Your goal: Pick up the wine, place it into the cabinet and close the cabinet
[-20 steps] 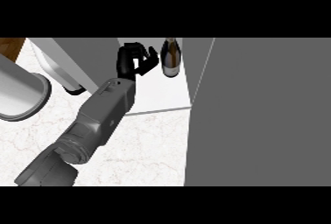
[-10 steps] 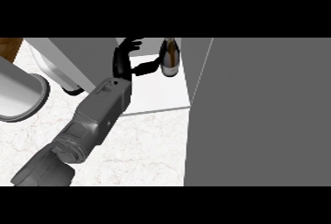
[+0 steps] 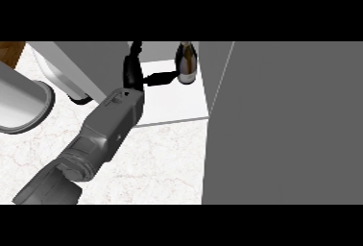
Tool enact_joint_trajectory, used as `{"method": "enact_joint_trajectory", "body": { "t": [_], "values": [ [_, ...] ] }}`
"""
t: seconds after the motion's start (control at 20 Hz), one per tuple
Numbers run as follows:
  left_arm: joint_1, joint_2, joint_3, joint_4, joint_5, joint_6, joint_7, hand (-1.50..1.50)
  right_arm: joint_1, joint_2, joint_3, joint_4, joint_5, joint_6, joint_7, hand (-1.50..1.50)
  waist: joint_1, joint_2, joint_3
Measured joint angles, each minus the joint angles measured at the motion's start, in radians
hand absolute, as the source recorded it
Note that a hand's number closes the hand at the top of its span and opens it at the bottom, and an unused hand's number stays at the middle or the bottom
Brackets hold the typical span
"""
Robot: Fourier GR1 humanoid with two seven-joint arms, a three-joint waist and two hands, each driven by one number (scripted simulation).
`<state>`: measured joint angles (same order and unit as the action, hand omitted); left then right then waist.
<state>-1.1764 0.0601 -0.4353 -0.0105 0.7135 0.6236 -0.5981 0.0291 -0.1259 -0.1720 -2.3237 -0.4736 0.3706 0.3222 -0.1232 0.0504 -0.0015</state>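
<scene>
Your open grey cabinet door (image 3: 284, 120) fills the right side. The wine (image 3: 187, 63) stands upright inside the cabinet (image 3: 177, 103); your hand (image 3: 133, 72), fingers straight, is beside it.

Kitchen, white marble counter (image 3: 163, 158), grey cabinet (image 3: 284, 120) with open shelf, wine bottle (image 3: 187, 62) inside
</scene>
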Motion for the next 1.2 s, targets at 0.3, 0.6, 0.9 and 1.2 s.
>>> {"method": "enact_joint_trajectory", "body": {
  "t": [0.3,0.6,0.9,1.2],
  "values": [
    [0.002,-0.001,0.009,-0.007,0.001,-0.029,-0.039,-1.50,0.012,0.004,0.008,-0.004,0.001,0.005,-0.004,-1.50,0.004,-0.002,-0.001],
    [0.002,-0.015,0.022,-0.012,0.005,-0.053,-0.070,-1.50,0.010,0.004,0.005,0.003,0.008,0.007,-0.010,-1.50,0.014,-0.006,-0.001],
    [0.009,-0.040,0.043,-0.029,0.014,-0.074,-0.125,-1.50,0.026,0.005,0.003,-0.002,0.000,0.013,-0.012,-1.50,0.024,-0.013,-0.001],
    [0.033,-0.055,0.061,-0.114,0.029,-0.094,-0.154,-1.50,0.020,0.010,0.014,0.005,0.017,0.006,-0.009,-1.50,0.035,-0.023,0.000]
  ]
}}
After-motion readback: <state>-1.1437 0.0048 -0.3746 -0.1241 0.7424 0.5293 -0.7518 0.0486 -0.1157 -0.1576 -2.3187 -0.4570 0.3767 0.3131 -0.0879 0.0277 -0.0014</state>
